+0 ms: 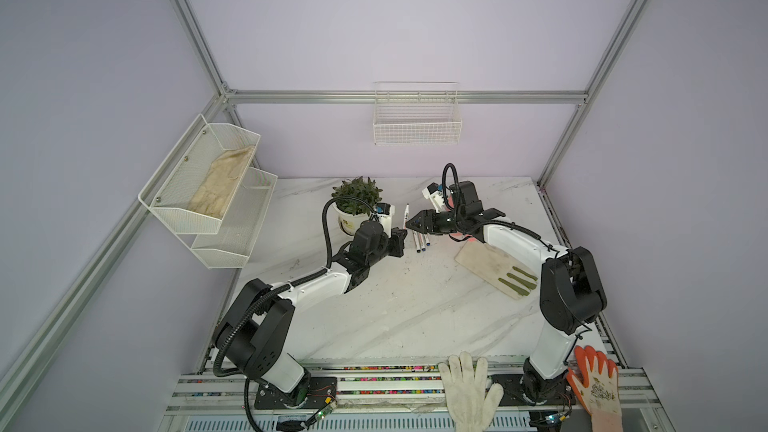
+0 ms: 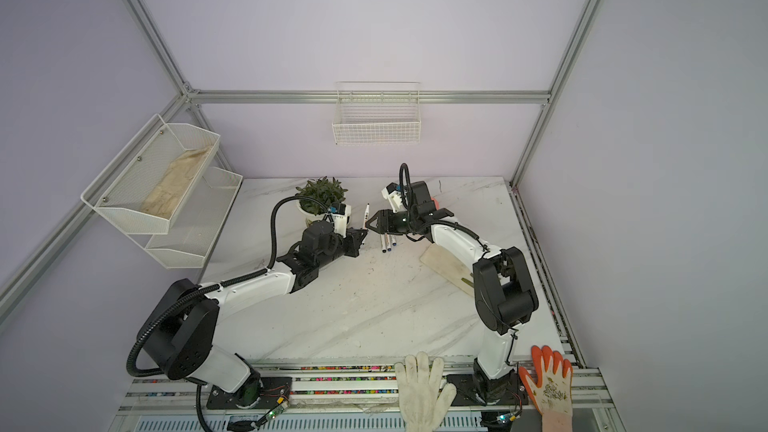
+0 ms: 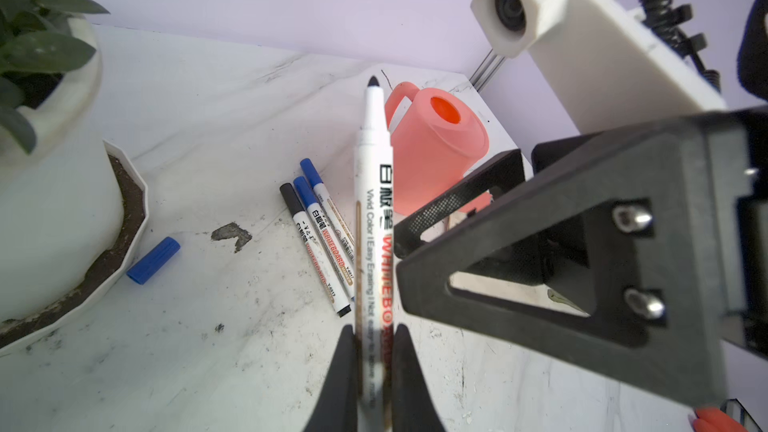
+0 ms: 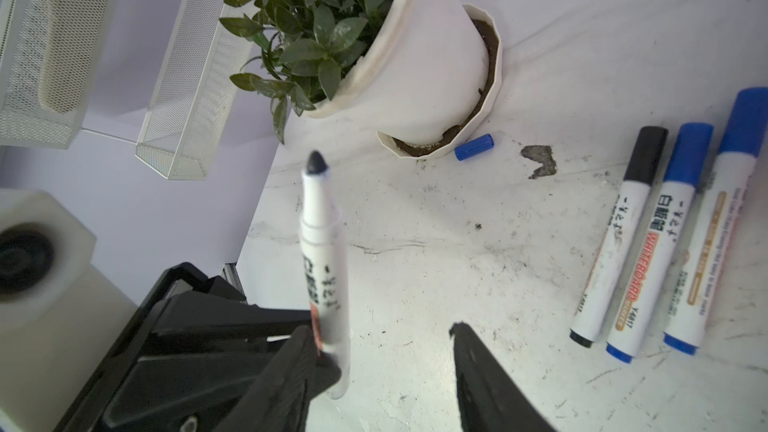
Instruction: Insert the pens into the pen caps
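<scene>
Held pen: rear end cut off at the lower frame edge in the left wrist view, label blurred near the lens. Left fingers clenched on its lower barrel, bare dark tip toward upper centre. Right fingers parted, grasping nothing; the pen stands against the lower-left one, contact unclear. Loose blue cap on the worktop beside the plant pot, indiscernible in both top views. Three capped pens side by side at right
</scene>
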`<state>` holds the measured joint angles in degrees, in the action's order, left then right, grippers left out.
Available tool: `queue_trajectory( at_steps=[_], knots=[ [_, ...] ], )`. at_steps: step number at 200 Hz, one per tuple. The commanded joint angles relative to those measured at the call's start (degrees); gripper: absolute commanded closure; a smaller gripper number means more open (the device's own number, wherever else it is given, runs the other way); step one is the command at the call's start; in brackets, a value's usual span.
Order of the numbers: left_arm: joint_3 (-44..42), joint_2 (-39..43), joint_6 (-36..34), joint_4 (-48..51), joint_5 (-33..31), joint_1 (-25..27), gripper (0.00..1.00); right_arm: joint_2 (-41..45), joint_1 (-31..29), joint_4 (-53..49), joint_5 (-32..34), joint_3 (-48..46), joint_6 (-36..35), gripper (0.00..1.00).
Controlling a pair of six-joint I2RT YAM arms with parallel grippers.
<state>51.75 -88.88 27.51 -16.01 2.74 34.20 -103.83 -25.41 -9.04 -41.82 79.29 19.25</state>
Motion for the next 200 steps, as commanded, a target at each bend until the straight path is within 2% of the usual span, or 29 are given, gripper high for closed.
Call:
queue_trajectory(
  at_steps=[1, 27, 49, 69, 89, 119, 129, 151, 171, 200],
  knots=[
    [-2.22, 1.29, 0.58, -2.72, 1.27, 0.14, 1.0, 0.6, 0.04, 2.3, -0.62, 0.88, 1.01, 0.45],
    [-2.42, 1.17, 0.35, -3.48, 2.87, 0.11, 1.0, -0.28, 0.03, 4.59, -0.89, 1.73, 2.9, 0.48],
    [-2.83, 1.34, 0.1, -4.62, 4.09, 0.17, 1.0, -1.91, -0.07, 5.16, -1.15, 2.93, 3.2, 0.54],
    [-2.91, 1.34, 0.18, -4.64, 4.53, 0.25, 1.0, -3.02, -0.04, 6.42, -2.51, 3.33, 4.14, 0.64],
    [-3.22, 1.34, 0.69, -5.42, 4.92, 0.18, 1.0, -3.44, -0.04, 8.01, -4.01, 3.02, 5.42, 0.79],
    [-4.18, 1.32, 1.8, -8.74, 3.76, 0.25, 1.0, -2.9, -0.02, 8.71, -4.98, 2.03, 6.16, 0.94],
    [-4.07, 0.74, 1.8, -9.59, 4.13, 0.17, 0.84, -2.61, -0.04, 8.77, -5.19, 1.93, 6.24, 0.97],
    [-2.41, -1.03, 1.76, -8.86, 4.84, -0.09, 0.64, -2.08, -0.08, 8.27, -5.41, 1.93, 6.17, 0.99],
    [-1.17, -2.8, 1.76, -9.27, 5.89, -0.18, 0.63, -1.67, -0.04, 7.82, -5.4, 2.31, 6.13, 0.99],
    [0.45, -4.32, 0.89, -9.72, 7.34, -0.27, 0.68, -1.25, -0.06, 7.55, -5.31, 2.5, 6.13, 1.0]
  ],
)
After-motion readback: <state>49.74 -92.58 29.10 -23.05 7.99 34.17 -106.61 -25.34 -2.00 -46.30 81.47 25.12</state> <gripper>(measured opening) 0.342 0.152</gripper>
